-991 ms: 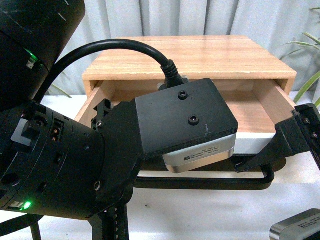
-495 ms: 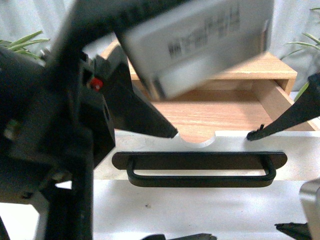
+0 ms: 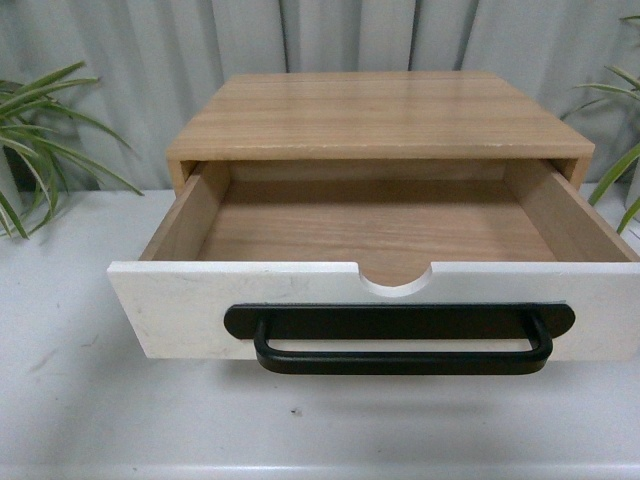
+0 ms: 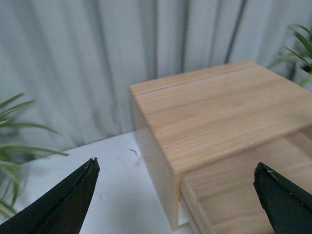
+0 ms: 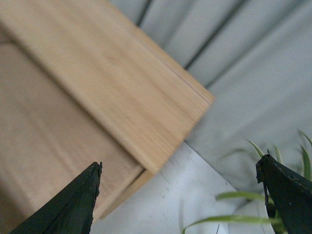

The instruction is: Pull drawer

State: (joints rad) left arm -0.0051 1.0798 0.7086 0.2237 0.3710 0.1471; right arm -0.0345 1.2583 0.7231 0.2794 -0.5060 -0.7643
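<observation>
White-fronted drawer (image 3: 180, 310) stands well out of the wooden cabinet (image 3: 375, 110). Its light wood floor is bare and its front panel sits forward of the cabinet, over the worktop (image 3: 60, 400). The black bar handle (image 3: 400, 362) runs across the front, below the semicircular notch (image 3: 395, 282). Nothing touches it. Neither arm shows in the front view.

Judgement: the pull looks done, or very nearly.

If more travel is wanted:
- Take the bar at its middle, under the notch, so the load is even on both wood sides.
- Draw straight away from the cabinet and keep it level. A skewed pull would likely bind a side against the cabinet opening.
- Stop while the drawer's rear is inside the cabinet, or it may tip out.

If no more is wanted, keep both arms clear of the handle.

Left fingers (image 4: 63, 204): spread wide, holding nothing, touching nothing. They hang off the cabinet's left front corner, with the drawer's left side showing just under the cabinet top.

Right fingers (image 5: 73, 204): also spread wide and empty, with no contact. The view is somewhat blurred. They hang above the cabinet's right edge, with plant leaves (image 5: 243, 195) on the worktop beyond the cabinet.
</observation>
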